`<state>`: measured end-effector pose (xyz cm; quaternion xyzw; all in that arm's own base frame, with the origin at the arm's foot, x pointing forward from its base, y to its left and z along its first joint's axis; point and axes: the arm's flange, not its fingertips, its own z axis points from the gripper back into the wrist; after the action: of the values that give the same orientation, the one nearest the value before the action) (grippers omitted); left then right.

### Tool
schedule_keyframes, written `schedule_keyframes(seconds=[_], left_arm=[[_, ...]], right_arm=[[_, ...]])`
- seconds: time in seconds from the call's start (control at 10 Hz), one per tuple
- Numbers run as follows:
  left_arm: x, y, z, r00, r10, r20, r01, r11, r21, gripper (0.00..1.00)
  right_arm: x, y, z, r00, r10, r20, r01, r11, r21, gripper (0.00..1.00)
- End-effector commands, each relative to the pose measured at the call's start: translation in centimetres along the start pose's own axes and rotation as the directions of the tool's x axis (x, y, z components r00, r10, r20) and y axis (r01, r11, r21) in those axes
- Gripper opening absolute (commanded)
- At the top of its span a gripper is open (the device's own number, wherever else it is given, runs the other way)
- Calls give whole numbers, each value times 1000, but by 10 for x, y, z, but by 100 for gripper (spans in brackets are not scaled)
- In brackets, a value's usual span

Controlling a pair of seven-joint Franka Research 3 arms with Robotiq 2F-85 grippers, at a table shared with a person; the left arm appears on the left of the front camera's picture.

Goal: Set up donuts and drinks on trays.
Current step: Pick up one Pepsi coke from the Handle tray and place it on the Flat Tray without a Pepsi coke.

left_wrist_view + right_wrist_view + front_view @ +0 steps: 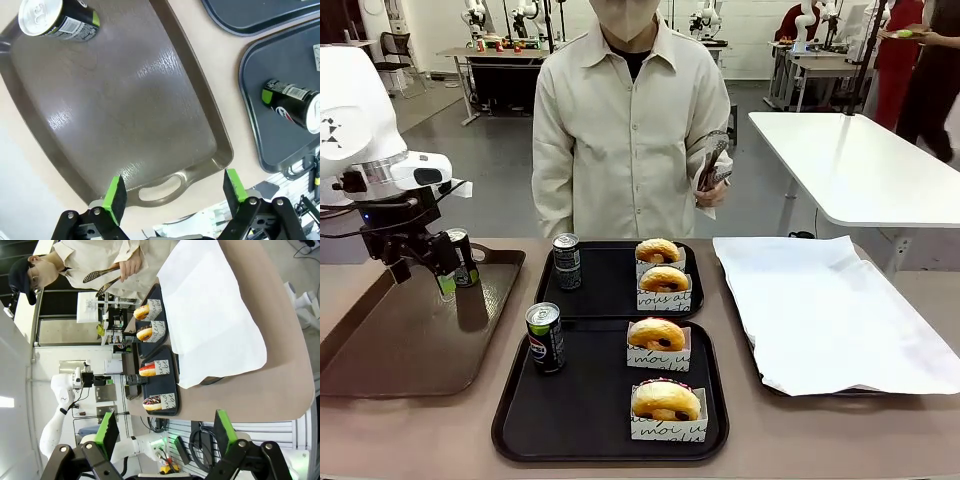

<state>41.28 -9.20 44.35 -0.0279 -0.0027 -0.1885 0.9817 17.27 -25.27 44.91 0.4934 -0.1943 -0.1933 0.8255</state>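
Front view: two black trays lie one behind the other in the middle of the desk (440, 450). On the near tray (585, 400) a Pepsi can (545, 338) stands upright at the left side, with two boxed donuts at the right, one toward the far rim (658, 337) and one toward the near rim (666, 403). On the far tray (610, 280) a grey-black can (566, 261) stands at the left, and two more boxed donuts (662, 268) sit close together at the right. A brown tray (400, 345) lies at the left of the desk, and another can (461, 257) stands on its far part. The left pincer (423, 268) hangs over that brown tray well away from this can; in the left wrist view its green pads (116, 195) are spread wide apart with nothing between them, above the tray's handle end. A white-paper-lined tray (820, 310) takes up the right side of the desk. A person stands at the far side holding tongs (712, 165) in one hand (712, 192). In the right wrist view the right pincer (167, 432) is spread and empty, off the end of the desk.
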Motion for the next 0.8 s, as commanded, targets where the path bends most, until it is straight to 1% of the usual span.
schedule_keyframes(seconds=[0.0, 0.1, 0.2, 0.3, 0.4, 0.5, 0.6, 0.7], left_arm=[[24, -7, 6, 999, -20, -37, 20, 1000, 9, 100], [0, 0, 0, 1000, 0, 0, 0, 1000, 0, 100], [-4, 21, 4, 1000, -7, 15, 9, 993, -116, 100], [-25, 44, 6, 998, -36, 46, 46, 965, -258, 100], [-40, 75, 22, 993, -51, 105, 87, 919, -384, 100], [-71, 101, 23, 981, -56, 186, 146, 844, -516, 100], [-91, 124, 26, 954, -84, 288, 250, 755, -607, 100], [-100, 153, 35, 924, -91, 371, 327, 693, -643, 100]], right_arm=[[0, 0, 1, 1000, 13, 1, -13, 1000, 19, 100], [0, 0, 1, 1000, 13, 1, -13, 1000, 19, 100], [0, 0, 1, 1000, 13, 1, -13, 1000, 19, 100], [0, 0, 1, 1000, 13, 1, -13, 1000, 19, 100], [0, 0, 1, 1000, 13, 1, -13, 1000, 19, 100], [0, 0, 1, 1000, 13, 1, -13, 1000, 19, 100], [0, 0, 1, 1000, 13, 1, -13, 1000, 19, 100], [0, 0, 1, 1000, 13, 1, -13, 1000, 19, 100]])
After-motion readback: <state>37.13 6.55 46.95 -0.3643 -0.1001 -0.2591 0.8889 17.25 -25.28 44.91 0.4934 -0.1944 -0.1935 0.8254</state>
